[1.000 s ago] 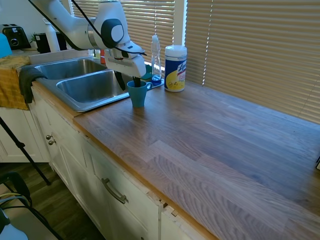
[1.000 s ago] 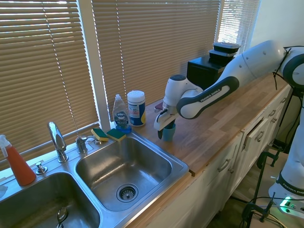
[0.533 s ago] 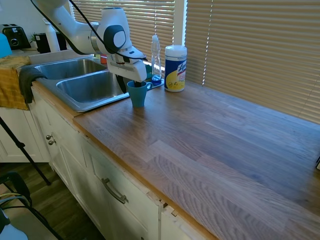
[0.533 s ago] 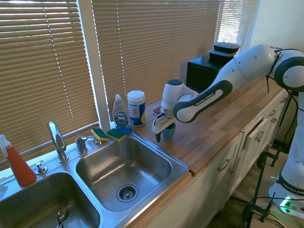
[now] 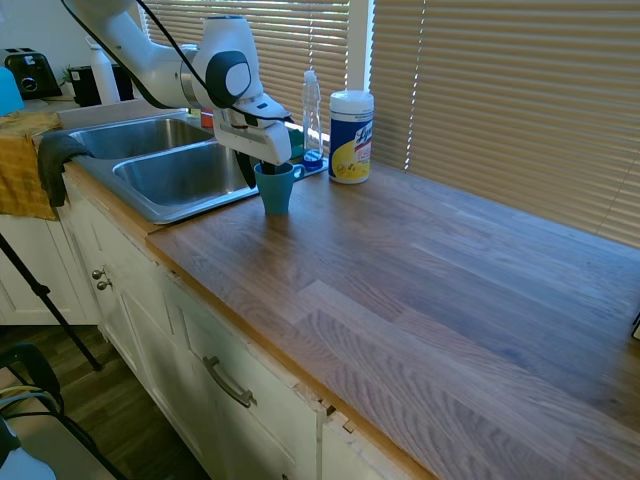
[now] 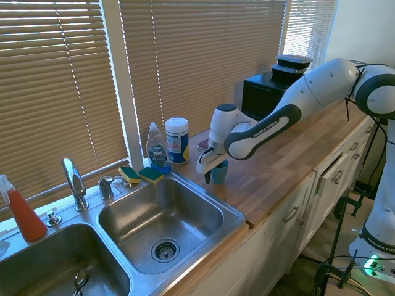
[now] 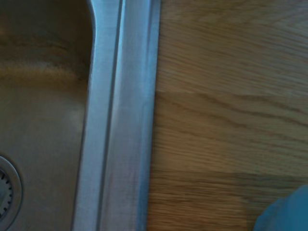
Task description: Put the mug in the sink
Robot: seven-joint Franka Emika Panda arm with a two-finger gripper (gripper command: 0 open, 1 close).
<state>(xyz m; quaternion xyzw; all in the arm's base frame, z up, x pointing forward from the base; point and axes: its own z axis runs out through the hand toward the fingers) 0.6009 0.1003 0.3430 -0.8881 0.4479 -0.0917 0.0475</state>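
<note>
On the counter by the sink rim: gripper (image 5: 268, 166) at the mug (image 5: 275, 188), near basin just beside it.

The mug stands upright on the wood counter (image 5: 430, 290), close to the steel rim of the sink (image 6: 162, 216), handle pointing away from the basin toward the wipes canister (image 5: 351, 137). The gripper comes down on it from above, with one finger looking dipped inside the mouth and the other outside the wall (so likely clamped on the rim, but I cannot tell whether the fingers have closed). The mug's base seems to sit on the wood, not lifted. From the mug, the near basin lies straight across the rim, on the arm's side; I'd judge the move as a short lift over the rim and down.
</note>
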